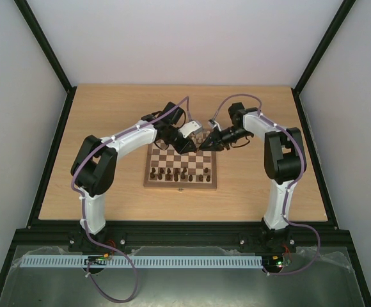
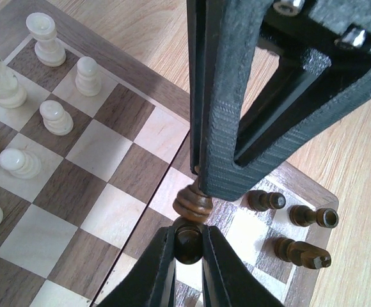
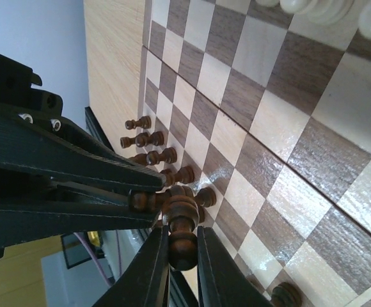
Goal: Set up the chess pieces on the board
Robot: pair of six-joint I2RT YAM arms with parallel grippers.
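Light wood-grain surface point(image 1: 109, 128) sits inside grey walls and carries the board point(image 1: 180, 185), which lies just beyond your two arm bases and between them. On the board's two nearest rows you have the dark pieces point(image 1: 173, 173) standing upright in lines. The right wrist view shows them as a receding file along that edge.

Above the board's far half, a little right of its middle, your two tools meet tip to tip. Your left tool point(image 2: 189, 242) is closed down tight, and its fingers point(image 2: 153, 268) pinch the rounded end of a dark piece point(image 2: 193, 203) that hangs clear of the squares. Your right tool point(image 3: 182, 246) is closed too, and its fingers point(image 3: 150, 275) clamp a dark turned stem. It looks like that same piece, gripped from the other end, though the overlap of black fingers makes this hard to confirm. From the left wrist, the right tool's finger comes down from above and touches the top of the piece.

Past the tools, toward the board's far side, the pale pieces point(image 2: 57, 118) stand upright on separate squares, one of them a rook next to the board's border.
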